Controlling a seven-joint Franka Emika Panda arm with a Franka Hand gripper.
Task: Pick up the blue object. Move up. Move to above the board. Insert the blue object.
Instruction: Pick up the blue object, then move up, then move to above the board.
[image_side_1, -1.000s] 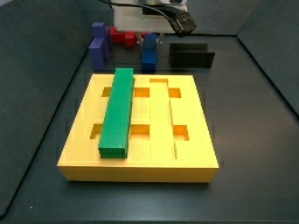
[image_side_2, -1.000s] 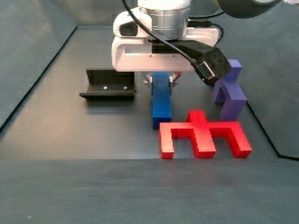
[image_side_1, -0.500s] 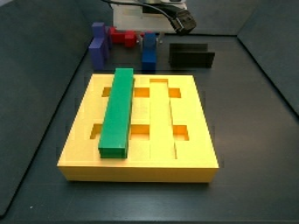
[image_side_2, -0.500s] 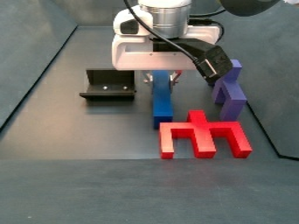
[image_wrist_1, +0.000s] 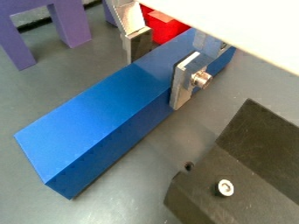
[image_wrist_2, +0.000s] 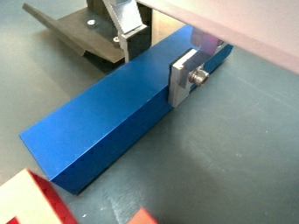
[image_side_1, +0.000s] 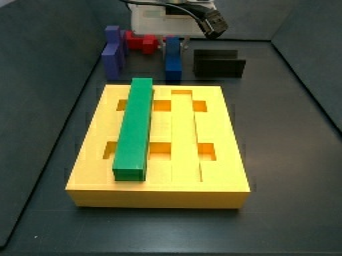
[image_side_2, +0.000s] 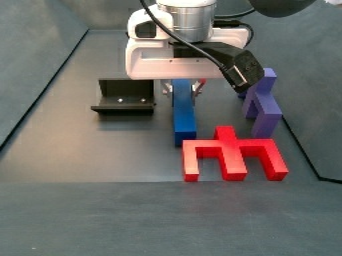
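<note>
The blue object (image_wrist_1: 117, 114) is a long blue bar lying flat on the dark floor, seen in both wrist views (image_wrist_2: 111, 114) and both side views (image_side_1: 174, 62) (image_side_2: 183, 115). My gripper (image_wrist_1: 160, 63) (image_wrist_2: 158, 59) is down over the bar's middle, one silver finger on each long side. The near finger (image_wrist_1: 187, 79) lies flat against the bar's side. The far finger (image_wrist_2: 126, 44) stands at the opposite edge. The gripper (image_side_2: 183, 90) is behind the board (image_side_1: 221, 170), a large yellow grooved block that holds a green bar (image_side_1: 135, 125).
A red comb-shaped piece (image_side_2: 234, 158) lies just past one end of the bar. A purplish block (image_side_2: 263, 100) stands on one side of the bar. The dark fixture (image_side_2: 123, 98) stands on the other side and also shows in a wrist view (image_wrist_1: 246, 166).
</note>
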